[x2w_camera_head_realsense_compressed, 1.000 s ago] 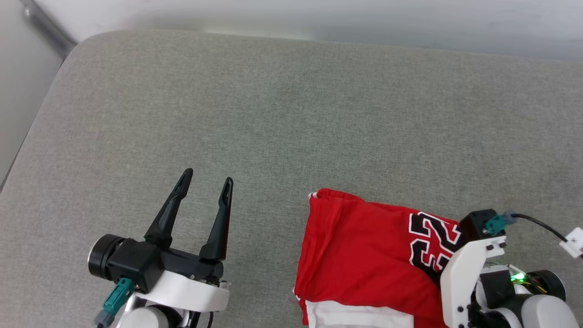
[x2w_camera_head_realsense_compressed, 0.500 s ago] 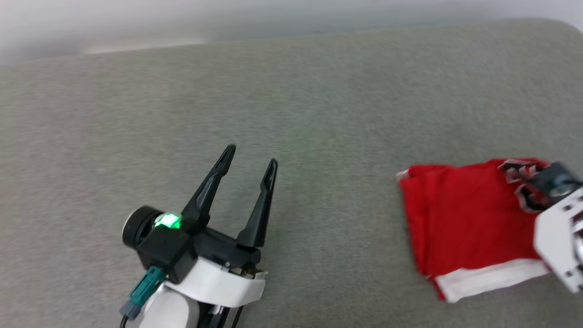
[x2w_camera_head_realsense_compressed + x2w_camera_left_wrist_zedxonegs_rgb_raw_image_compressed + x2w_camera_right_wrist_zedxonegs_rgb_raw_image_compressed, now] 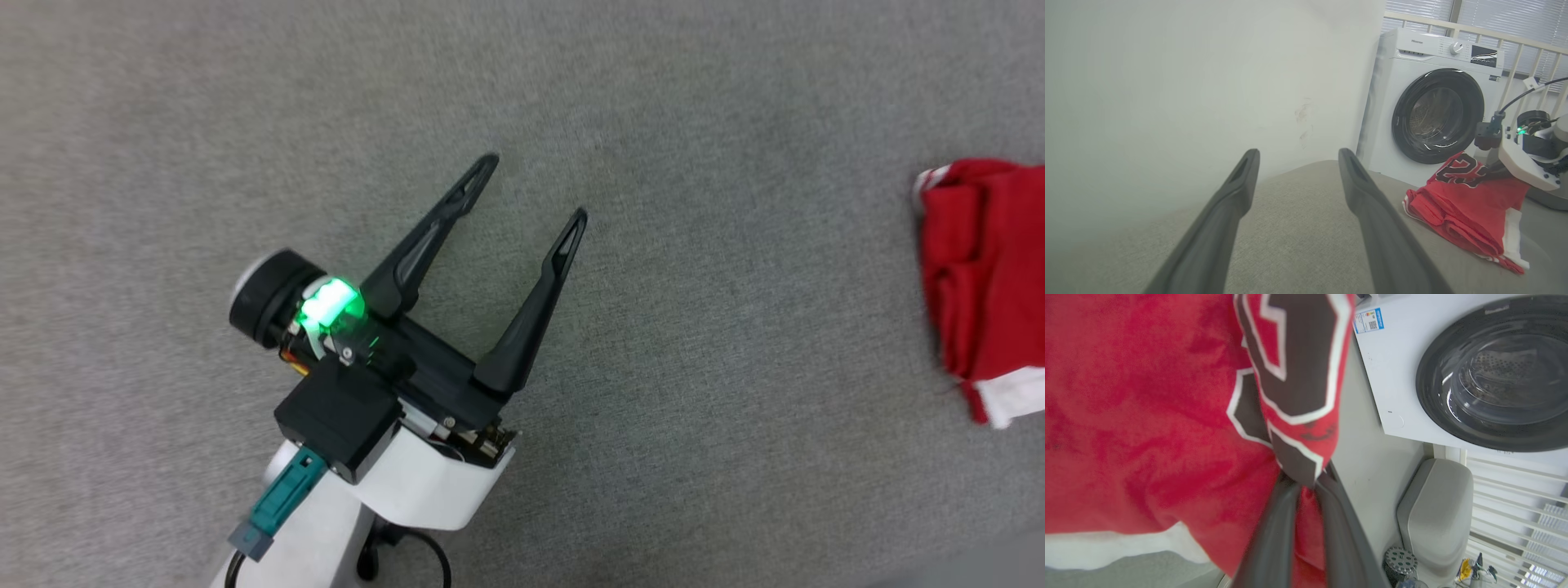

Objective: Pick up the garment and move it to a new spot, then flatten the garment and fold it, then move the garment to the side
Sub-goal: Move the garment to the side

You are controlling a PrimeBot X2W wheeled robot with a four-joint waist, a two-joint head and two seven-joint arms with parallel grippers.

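Note:
The garment (image 3: 980,269), red with a white sleeve edge, lies bunched at the far right of the grey padded surface (image 3: 694,98) in the head view. My left gripper (image 3: 531,189) hovers open and empty over the surface, well to the garment's left. In the left wrist view its fingers (image 3: 1245,175) stand wide apart, and the garment (image 3: 1461,204) lies to the right with its numbered part lifted under my right arm. In the right wrist view my right gripper (image 3: 1308,479) is shut on a fold of the garment (image 3: 1147,416) beside the black, white-outlined number.
A white front-loading washing machine (image 3: 1433,102) stands past the far end of the surface, beside a pale wall (image 3: 1188,81). A white railing (image 3: 1515,45) with blinds is behind it. A grey rounded object (image 3: 1437,506) sits on the floor below.
The head camera has swung, so the garment now sits at the right edge of its view. My right gripper has closed on the garment. My left gripper stays open.

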